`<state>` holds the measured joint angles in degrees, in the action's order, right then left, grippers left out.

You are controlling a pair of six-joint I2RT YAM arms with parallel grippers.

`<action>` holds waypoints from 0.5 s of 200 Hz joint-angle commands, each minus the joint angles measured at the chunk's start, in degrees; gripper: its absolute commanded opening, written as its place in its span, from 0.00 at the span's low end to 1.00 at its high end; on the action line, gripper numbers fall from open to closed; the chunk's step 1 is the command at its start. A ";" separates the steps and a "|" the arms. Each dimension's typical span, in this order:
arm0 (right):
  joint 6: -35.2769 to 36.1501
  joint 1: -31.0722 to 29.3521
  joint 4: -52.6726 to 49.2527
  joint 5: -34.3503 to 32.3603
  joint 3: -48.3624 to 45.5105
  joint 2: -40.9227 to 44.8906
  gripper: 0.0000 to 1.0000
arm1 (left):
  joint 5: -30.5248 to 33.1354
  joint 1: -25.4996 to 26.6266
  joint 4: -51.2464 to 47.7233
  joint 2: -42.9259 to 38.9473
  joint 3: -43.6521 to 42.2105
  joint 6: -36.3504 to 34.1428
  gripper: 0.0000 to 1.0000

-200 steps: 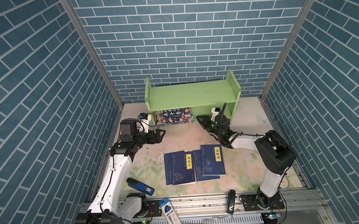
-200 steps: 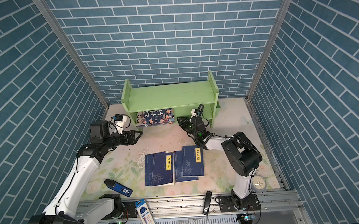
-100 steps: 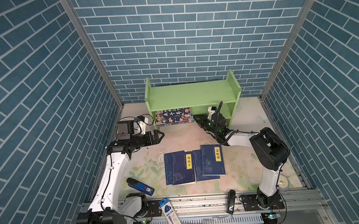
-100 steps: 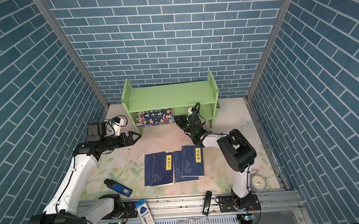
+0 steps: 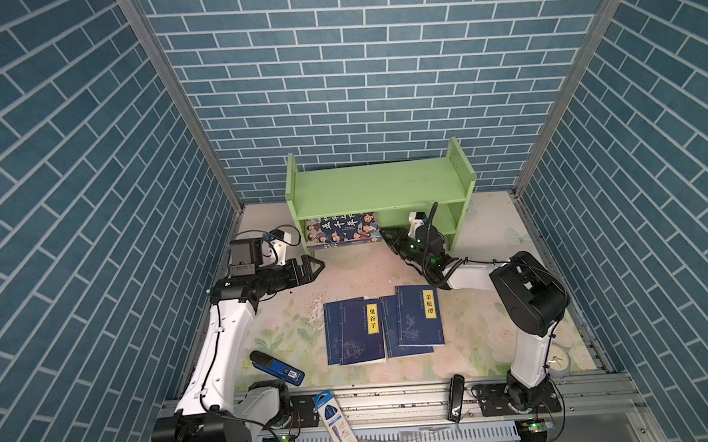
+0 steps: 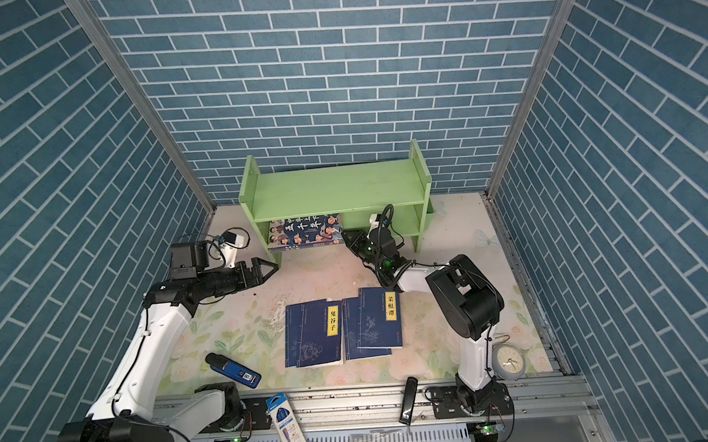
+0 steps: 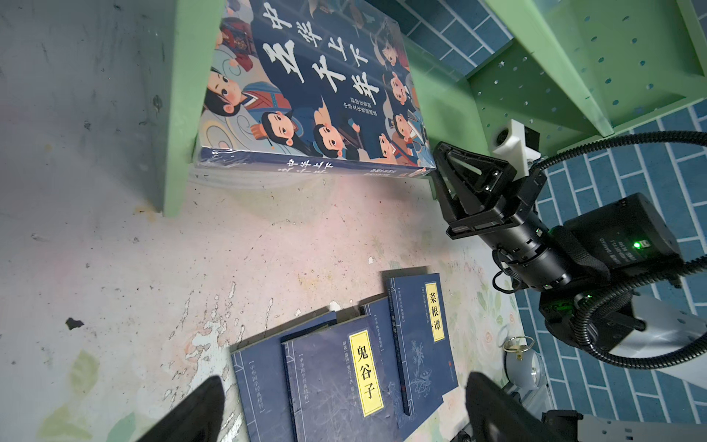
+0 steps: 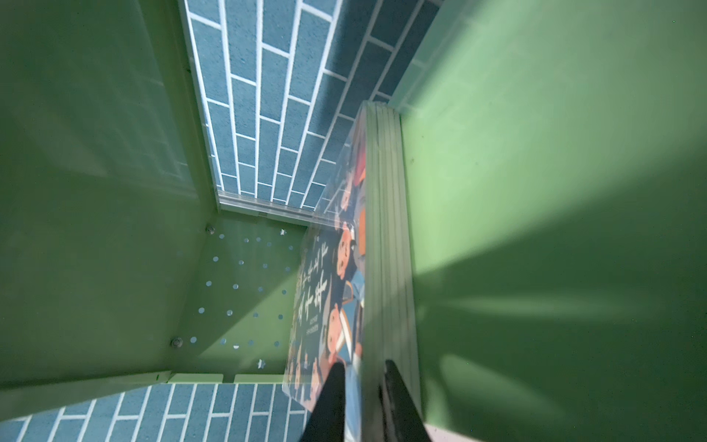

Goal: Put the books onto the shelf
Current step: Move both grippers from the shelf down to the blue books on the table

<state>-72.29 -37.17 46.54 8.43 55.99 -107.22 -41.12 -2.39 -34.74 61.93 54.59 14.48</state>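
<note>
Against the far wall in both top views stands one green two-tier shelf [image 5: 379, 185] [image 6: 334, 185]. One cartoon-cover book [image 5: 341, 230] lies flat on the left of its lower tier. Four navy books [image 5: 354, 338] lie on the desk [image 5: 346, 272] in the near middle, as two overlapping pairs with two yellow labels showing. The left end effector [image 5: 315, 269] hovers left of the shelf, jaws spread wide and holding nothing. The right end effector [image 5: 387, 237] sits at the cartoon-cover book's right edge. At the near edge lie one blue device [image 5: 277, 367], one pen package [image 5: 340, 428] and one clock [image 6: 507, 361].

From the left wrist, two spread fingers [image 7: 199, 409] frame the four navy books [image 7: 344, 375]. The right end effector [image 7: 434, 172] touches the near right corner of the cartoon-cover book [image 7: 306, 84].

From the right wrist, two fingers [image 8: 331, 398] stand close together, a narrow gap between them, at the edge of that book [image 8: 386, 248]. Whether they pinch it I cannot tell.
</note>
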 commanded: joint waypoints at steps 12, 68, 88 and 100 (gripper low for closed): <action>2.50 0.60 -2.57 -5.31 -5.68 11.52 0.30 | -4.22 -0.33 0.92 -2.09 0.03 -1.71 1.00; 8.16 -0.54 -38.77 -3.70 -10.89 35.24 0.43 | -12.90 1.26 -1.12 -2.73 -5.04 1.22 1.00; 10.69 -0.97 -55.23 -3.82 -10.26 41.09 0.51 | -9.85 3.33 -3.58 -0.66 -7.33 1.77 1.00; 11.17 -0.93 -63.17 -3.70 -11.20 43.43 0.60 | -9.48 4.97 -3.11 1.05 -8.55 1.95 1.00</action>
<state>-65.39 -37.69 9.39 4.67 45.91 -67.33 -51.03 -0.01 -35.48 60.23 48.69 15.64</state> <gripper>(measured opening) 0.517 0.996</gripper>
